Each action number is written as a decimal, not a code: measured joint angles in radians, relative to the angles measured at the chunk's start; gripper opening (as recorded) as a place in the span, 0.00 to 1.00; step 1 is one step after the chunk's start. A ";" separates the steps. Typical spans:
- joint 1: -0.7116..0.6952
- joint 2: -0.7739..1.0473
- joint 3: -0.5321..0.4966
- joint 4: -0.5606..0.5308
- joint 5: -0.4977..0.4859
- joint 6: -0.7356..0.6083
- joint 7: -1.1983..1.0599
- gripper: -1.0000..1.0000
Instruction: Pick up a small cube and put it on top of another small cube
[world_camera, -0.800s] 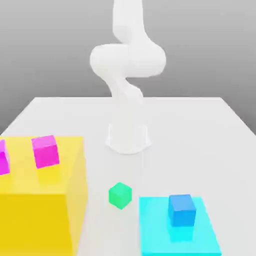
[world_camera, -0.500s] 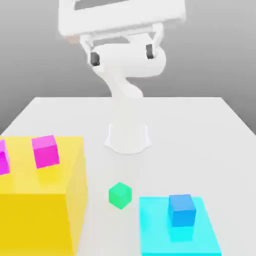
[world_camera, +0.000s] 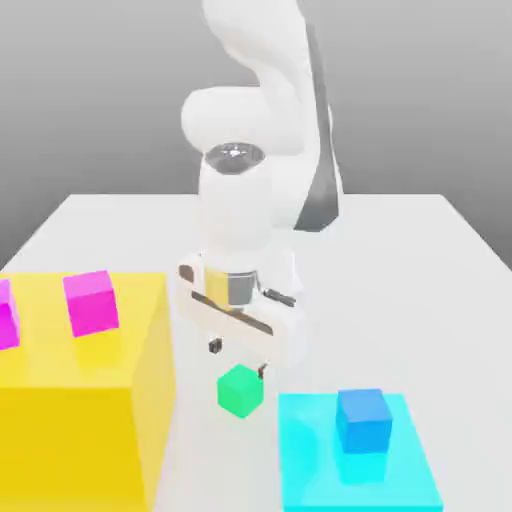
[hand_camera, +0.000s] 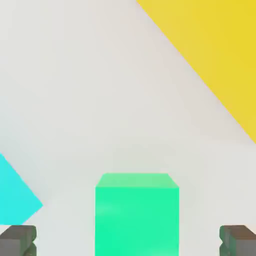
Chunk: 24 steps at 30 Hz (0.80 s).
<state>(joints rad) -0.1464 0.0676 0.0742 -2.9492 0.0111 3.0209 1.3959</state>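
The small bright green cube (world_camera: 240, 390) rests on the white table between the yellow block and the cyan slab. My gripper (world_camera: 238, 360) hangs just above and behind it, open, with nothing between its dark fingertips (world_camera: 215, 346). In the hand view the green cube (hand_camera: 137, 214) lies centred between the two fingertips (hand_camera: 18, 240), with wide gaps on both sides. A blue cube (world_camera: 363, 418) stands on the cyan slab (world_camera: 310, 470). A magenta cube (world_camera: 91, 302) sits on the yellow block, and part of a second magenta cube (world_camera: 6, 322) shows at the exterior view's left edge.
The tall yellow block (world_camera: 90, 410) fills the exterior view's front left, close beside the green cube. The low cyan slab lies at the front right. The arm's white base stands behind the gripper at the table's middle.
The arm has swung down from high above the table. The open gripper now hangs low over the green cube. The cubes have not moved.
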 joint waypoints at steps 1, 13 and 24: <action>0.009 0.031 -0.010 0.005 -0.007 0.026 0.005 0.50; 0.068 0.176 -0.069 0.027 -0.020 0.147 0.021 0.00; 0.050 -0.128 -0.030 -0.020 0.033 -0.093 -0.023 0.00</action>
<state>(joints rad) -0.0964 -0.0602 0.0445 -2.9695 0.0440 2.9279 1.3732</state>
